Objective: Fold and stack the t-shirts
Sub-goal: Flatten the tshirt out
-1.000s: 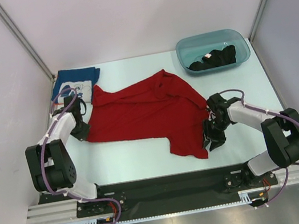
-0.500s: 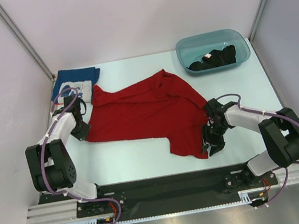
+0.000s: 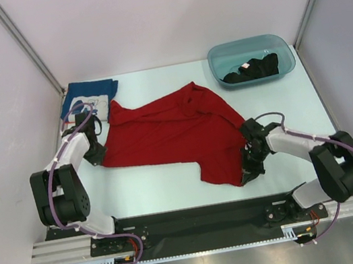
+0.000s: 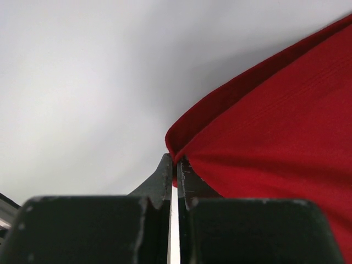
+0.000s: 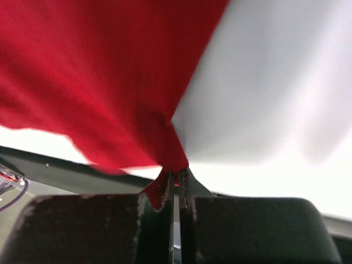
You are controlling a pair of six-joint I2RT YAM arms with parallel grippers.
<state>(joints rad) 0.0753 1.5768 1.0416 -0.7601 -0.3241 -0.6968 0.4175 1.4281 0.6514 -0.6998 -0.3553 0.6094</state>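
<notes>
1. The red t-shirt (image 3: 170,133) lies spread and somewhat rumpled across the middle of the table (image 3: 153,194), between your two arms.
2. A second ago your right gripper (image 3: 249,168) stood part open just beside the shirt's near right edge. It has since slid in and pinched tight on a small fold of red cloth there, which the right wrist view shows plainly.
3. Your left gripper (image 3: 97,154) has not moved. Its jaws are clamped on the shirt's left corner, with the cloth peaking up from between the fingers.
4. You now hold both ends, so the grasping step looks finished and a lift or fold-over can begin. Nothing of the red shirt is folded yet.
5. The blue t-shirt (image 3: 91,95) lies folded at the far left, probably the base of the stack. The black t-shirt (image 3: 254,67) waits in the teal tub (image 3: 218,56) at the far right.
6. The right pinch takes little cloth, so it may slip if you pull hard.
</notes>
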